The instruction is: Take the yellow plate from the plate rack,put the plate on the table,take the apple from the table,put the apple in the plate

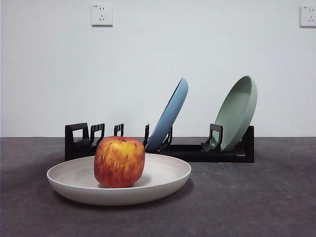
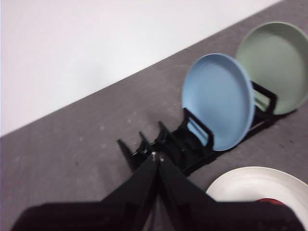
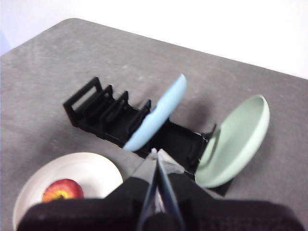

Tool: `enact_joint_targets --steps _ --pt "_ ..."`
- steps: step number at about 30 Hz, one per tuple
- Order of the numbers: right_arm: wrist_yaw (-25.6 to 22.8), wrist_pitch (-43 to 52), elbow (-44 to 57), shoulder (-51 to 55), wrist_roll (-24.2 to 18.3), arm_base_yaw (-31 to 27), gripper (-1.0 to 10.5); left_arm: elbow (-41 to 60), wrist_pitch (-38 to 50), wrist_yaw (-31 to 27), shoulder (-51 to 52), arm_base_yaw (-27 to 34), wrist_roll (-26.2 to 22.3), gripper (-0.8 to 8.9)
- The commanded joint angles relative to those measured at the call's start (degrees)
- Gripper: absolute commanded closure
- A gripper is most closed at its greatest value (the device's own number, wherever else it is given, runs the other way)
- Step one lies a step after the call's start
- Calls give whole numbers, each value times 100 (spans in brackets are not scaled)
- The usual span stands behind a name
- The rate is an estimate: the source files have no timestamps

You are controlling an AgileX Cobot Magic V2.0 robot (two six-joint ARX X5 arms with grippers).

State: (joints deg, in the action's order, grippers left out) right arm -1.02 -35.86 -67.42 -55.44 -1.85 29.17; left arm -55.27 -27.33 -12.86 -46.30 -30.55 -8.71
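Observation:
The cream yellow plate point(image 1: 163, 180) lies flat on the dark grey table point(image 1: 266, 207), in front of the black plate rack point(image 1: 197, 150). The red and yellow apple point(image 1: 119, 161) stands upright inside the plate, near its middle. The right wrist view shows the apple point(image 3: 61, 189) in the plate point(image 3: 86, 173) from above. In the left wrist view only part of the plate and a sliver of the apple show. My left gripper point(image 2: 157, 156) is shut and empty, high above the rack point(image 2: 178, 147). My right gripper point(image 3: 154, 153) is shut and empty, above the rack point(image 3: 106, 113). Neither arm shows in the front view.
A light blue plate point(image 1: 170, 116) leans in the rack's middle slots and a pale green plate point(image 1: 239, 111) leans at its right end. The rack's left slots hold nothing. A white wall with two sockets stands behind the table.

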Motion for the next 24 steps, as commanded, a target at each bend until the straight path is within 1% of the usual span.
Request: enact_joint_targets --steps 1,3,8,10,12,14,17,24 --pt "-164 411 894 459 251 -28 958 535 293 114 328 162 380 823" --pt "-254 745 1534 835 398 -28 958 957 507 111 597 229 592 823" --pt "-240 1528 2922 1709 874 -22 958 2033 960 98 1329 269 1110 823" --pt "-247 1733 3373 2011 1104 -22 958 2437 1086 87 1598 269 1311 823" --pt "-323 1790 3707 2282 1224 -24 958 2787 1224 74 1853 269 1436 823" --pt "-588 1657 3851 2437 1255 -24 958 3003 1263 107 2074 269 1478 823" --pt "-960 1523 3851 2448 1255 -24 957 2994 1003 114 2124 251 1655 822" --pt "-986 1421 3851 2448 1248 -24 957 2992 605 105 2059 251 1648 816"
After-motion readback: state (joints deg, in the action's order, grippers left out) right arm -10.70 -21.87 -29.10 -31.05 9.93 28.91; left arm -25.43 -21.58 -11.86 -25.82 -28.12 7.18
